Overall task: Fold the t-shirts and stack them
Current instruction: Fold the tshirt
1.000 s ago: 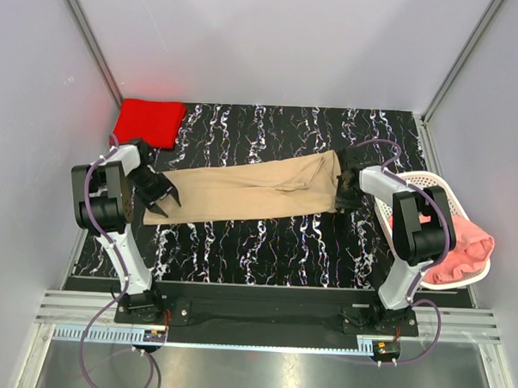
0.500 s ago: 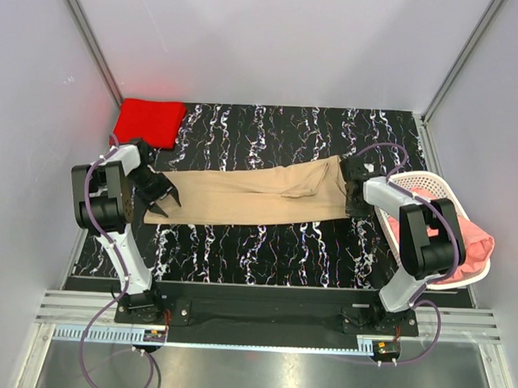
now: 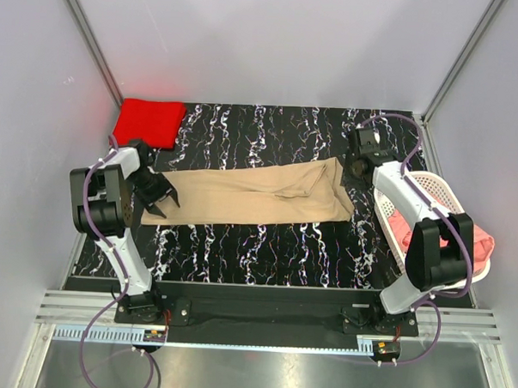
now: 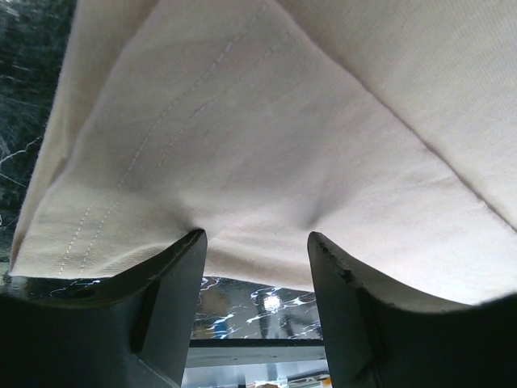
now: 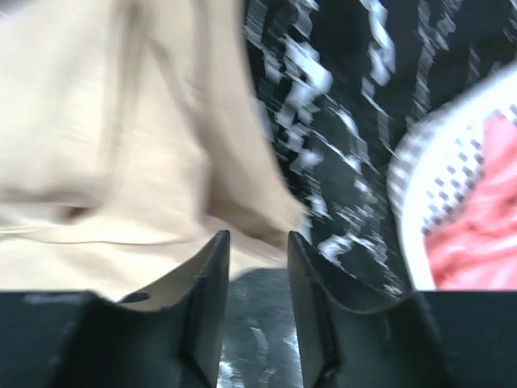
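Observation:
A tan t-shirt point(image 3: 259, 198), folded into a long strip, lies across the middle of the black marbled table. My left gripper point(image 3: 158, 198) is at its left end. In the left wrist view that gripper point(image 4: 257, 238) stands open, with the tan cloth point(image 4: 266, 137) resting at its fingertips and table showing between them. My right gripper point(image 3: 361, 164) hovers off the strip's right end, toward the back. It is open and empty point(image 5: 258, 236), with the tan shirt point(image 5: 105, 121) ahead of it. A red t-shirt point(image 3: 149, 120) lies folded at the back left. A salmon-pink t-shirt point(image 3: 473, 245) sits crumpled in the basket.
A white lattice basket point(image 3: 427, 180) stands at the table's right edge, close beside my right arm; it shows blurred in the right wrist view point(image 5: 420, 170) with the pink shirt point(image 5: 477, 218) inside. Grey walls close in the back and both sides.
My right gripper shut on the tan shirt's right end, then opened and let it go, moving back and to the right. The shirt's right end is still creased. The left arm has not moved.

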`<move>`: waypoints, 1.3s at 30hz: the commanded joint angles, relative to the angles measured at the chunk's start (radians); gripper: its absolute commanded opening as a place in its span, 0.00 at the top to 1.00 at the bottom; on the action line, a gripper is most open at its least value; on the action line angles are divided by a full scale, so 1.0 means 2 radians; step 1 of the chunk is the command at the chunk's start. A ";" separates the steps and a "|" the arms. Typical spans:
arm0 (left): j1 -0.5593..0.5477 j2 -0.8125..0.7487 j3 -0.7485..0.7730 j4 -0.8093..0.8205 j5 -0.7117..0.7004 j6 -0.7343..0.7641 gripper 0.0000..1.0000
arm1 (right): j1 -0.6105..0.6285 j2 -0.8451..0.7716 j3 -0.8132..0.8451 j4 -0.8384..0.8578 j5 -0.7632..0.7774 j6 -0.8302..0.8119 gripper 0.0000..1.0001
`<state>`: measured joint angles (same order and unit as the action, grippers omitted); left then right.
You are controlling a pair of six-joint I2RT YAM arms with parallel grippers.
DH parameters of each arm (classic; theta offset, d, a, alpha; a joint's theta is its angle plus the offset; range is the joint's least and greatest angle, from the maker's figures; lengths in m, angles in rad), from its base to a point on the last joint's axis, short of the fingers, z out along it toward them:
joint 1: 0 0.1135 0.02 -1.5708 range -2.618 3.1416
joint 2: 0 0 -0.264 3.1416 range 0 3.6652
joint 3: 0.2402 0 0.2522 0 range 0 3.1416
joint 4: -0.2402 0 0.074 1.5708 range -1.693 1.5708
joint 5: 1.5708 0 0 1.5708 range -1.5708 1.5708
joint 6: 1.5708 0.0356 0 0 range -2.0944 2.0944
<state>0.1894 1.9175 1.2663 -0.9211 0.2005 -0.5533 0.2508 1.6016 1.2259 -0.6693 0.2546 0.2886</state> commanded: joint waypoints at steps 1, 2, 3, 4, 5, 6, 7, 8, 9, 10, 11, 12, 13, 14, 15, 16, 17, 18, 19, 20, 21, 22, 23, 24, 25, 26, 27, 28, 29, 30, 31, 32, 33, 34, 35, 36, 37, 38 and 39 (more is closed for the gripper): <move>-0.006 -0.016 0.000 0.020 -0.009 0.008 0.40 | 0.003 0.027 0.046 -0.001 -0.093 0.038 0.63; -0.007 -0.018 0.003 0.019 -0.008 0.008 0.40 | 0.003 0.035 0.052 0.004 -0.107 0.042 0.65; -0.011 -0.019 0.006 0.017 -0.009 0.008 0.40 | 0.006 0.044 0.054 0.010 -0.139 0.047 0.68; -0.012 -0.020 0.007 0.017 -0.010 0.008 0.40 | 0.007 0.060 0.058 0.011 -0.152 0.050 0.74; -0.012 -0.021 0.009 0.014 -0.011 0.009 0.40 | 0.008 0.067 0.061 0.010 -0.163 0.052 0.77; -0.012 -0.021 0.010 0.014 -0.012 0.010 0.40 | 0.008 0.072 0.060 0.012 -0.174 0.057 0.80; -0.012 -0.021 0.010 0.012 -0.013 0.010 0.40 | 0.008 0.079 0.058 0.011 -0.178 0.060 0.83; -0.011 -0.022 0.010 0.012 -0.013 0.011 0.40 | 0.007 0.082 0.053 0.009 -0.179 0.061 0.85; -0.012 -0.023 0.008 0.011 -0.014 0.011 0.40 | 0.007 0.086 0.048 0.010 -0.180 0.061 0.87; -0.011 -0.023 0.007 0.012 -0.014 0.012 0.40 | 0.007 0.088 0.044 0.011 -0.178 0.060 0.88; -0.011 -0.023 0.007 0.013 -0.014 0.011 0.40 | 0.008 0.090 0.033 0.012 -0.172 0.059 0.89; -0.012 -0.022 0.006 0.013 -0.015 0.012 0.40 | 0.007 0.090 0.028 0.014 -0.154 0.059 0.89; -0.012 -0.021 0.006 0.013 -0.014 0.013 0.41 | 0.007 0.094 0.026 0.013 -0.140 0.058 0.89; -0.012 -0.019 0.006 0.012 -0.016 0.014 0.40 | 0.004 0.098 0.023 0.012 -0.130 0.058 0.89; -0.011 -0.018 0.007 0.013 -0.017 0.014 0.40 | 0.002 0.103 0.021 0.014 -0.102 0.057 0.89; -0.012 -0.018 0.007 0.013 -0.019 0.016 0.40 | -0.001 0.116 0.023 0.013 -0.097 0.057 0.89; -0.012 -0.017 0.007 0.013 -0.020 0.017 0.40 | -0.009 0.124 0.030 0.009 -0.091 0.057 0.88; -0.012 -0.015 0.009 0.013 -0.021 0.018 0.40 | -0.010 0.132 0.034 -0.003 -0.073 0.059 0.89; -0.012 -0.014 0.010 0.012 -0.023 0.021 0.40 | -0.013 0.146 0.040 -0.010 -0.065 0.060 0.89; -0.012 -0.014 0.013 0.009 -0.026 0.024 0.40 | -0.013 0.151 0.049 -0.014 -0.058 0.057 0.89; -0.012 -0.016 0.013 0.009 -0.027 0.027 0.40 | -0.012 0.153 0.052 -0.015 -0.050 0.053 0.89; -0.012 -0.018 0.013 0.009 -0.029 0.028 0.40 | -0.013 0.153 0.054 -0.015 -0.045 0.052 0.88; -0.011 -0.022 0.011 0.013 -0.030 0.029 0.40 | -0.013 0.153 0.059 -0.016 -0.039 0.052 0.87; -0.012 -0.031 0.010 0.015 -0.030 0.031 0.40 | -0.013 0.153 0.064 -0.020 -0.028 0.046 0.86; -0.011 -0.035 0.008 0.016 -0.030 0.033 0.40 | -0.013 0.153 0.070 -0.024 -0.026 0.041 0.84; -0.012 -0.041 0.003 0.019 -0.024 0.033 0.39 | -0.013 0.152 0.082 -0.025 -0.030 0.033 0.82; -0.012 -0.049 0.001 0.020 -0.022 0.034 0.39 | -0.008 0.149 0.090 -0.030 -0.031 0.029 0.81; -0.012 -0.054 0.000 0.022 -0.018 0.035 0.39 | -0.006 0.145 0.096 -0.034 -0.030 0.025 0.79; -0.013 -0.059 -0.003 0.023 -0.012 0.035 0.38 | -0.002 0.143 0.115 -0.038 -0.028 0.022 0.78; -0.014 -0.067 -0.006 0.023 -0.010 0.034 0.37 | 0.006 0.138 0.126 -0.049 -0.028 0.019 0.76; -0.015 -0.072 -0.009 0.023 -0.007 0.034 0.37 | 0.009 0.136 0.136 -0.053 -0.033 0.020 0.72; -0.016 -0.075 -0.010 0.024 -0.003 0.033 0.36 | 0.012 0.134 0.151 -0.056 -0.053 0.024 0.65; -0.017 -0.082 -0.012 0.025 0.000 0.030 0.36 | 0.013 0.133 0.157 -0.056 -0.069 0.031 0.62; -0.017 -0.084 -0.013 0.026 0.004 0.028 0.35 | 0.015 0.133 0.165 -0.052 -0.088 0.037 0.60; -0.018 -0.088 -0.013 0.028 0.012 0.026 0.35 | 0.015 0.135 0.168 -0.048 -0.125 0.052 0.55; -0.018 -0.089 -0.012 0.028 0.016 0.022 0.35 | 0.015 0.142 0.170 -0.039 -0.157 0.060 0.53; -0.020 -0.091 -0.011 0.029 0.020 0.021 0.35 | 0.015 0.146 0.171 -0.034 -0.178 0.068 0.50; -0.023 -0.093 -0.009 0.029 0.023 0.020 0.35 | 0.015 0.151 0.169 -0.027 -0.220 0.087 0.46; -0.024 -0.093 -0.008 0.028 0.024 0.018 0.35 | 0.016 0.159 0.166 -0.012 -0.239 0.097 0.45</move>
<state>0.1532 1.7683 1.2491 -0.8867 0.2035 -0.5060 0.2745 1.9152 1.5410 -0.7338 -0.0189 0.4000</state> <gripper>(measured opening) 0.647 0.533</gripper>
